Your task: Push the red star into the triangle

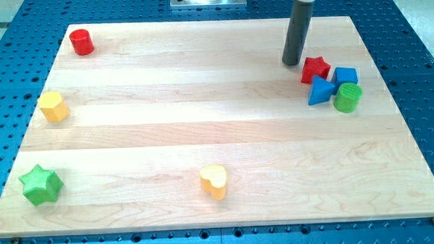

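Note:
The red star [315, 68] lies at the view's right, touching the blue triangle [319, 91] just below it. My tip [292, 63] rests on the board just left of the red star, a small gap between them. A blue cube [346, 76] sits right of the star, and a green cylinder [347, 98] sits right of the triangle, touching it.
A red cylinder [82, 42] sits at the top left. A yellow hexagonal block [53, 106] is at the left edge. A green star [40, 185] is at the bottom left. A yellow heart [214, 181] is at the bottom centre. The wooden board [202, 122] lies on a blue perforated table.

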Tool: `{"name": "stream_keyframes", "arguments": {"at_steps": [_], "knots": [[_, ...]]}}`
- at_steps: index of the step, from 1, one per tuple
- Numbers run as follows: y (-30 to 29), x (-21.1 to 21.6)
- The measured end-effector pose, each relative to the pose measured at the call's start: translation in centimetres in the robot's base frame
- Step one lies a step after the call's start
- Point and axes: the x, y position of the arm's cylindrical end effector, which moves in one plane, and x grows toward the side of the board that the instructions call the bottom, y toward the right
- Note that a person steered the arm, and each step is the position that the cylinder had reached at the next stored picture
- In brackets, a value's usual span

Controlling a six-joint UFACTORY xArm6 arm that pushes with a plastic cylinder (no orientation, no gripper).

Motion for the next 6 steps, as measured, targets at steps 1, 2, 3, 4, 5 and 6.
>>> {"name": "stream_keyframes", "arguments": {"at_steps": [1,2,3,4,5,6], "knots": [[1.7,0.0],[1.5,2.6],[1.6,4.4],[1.6,4.2],[-2.9,4.4],[-7.2,5.6]]}}
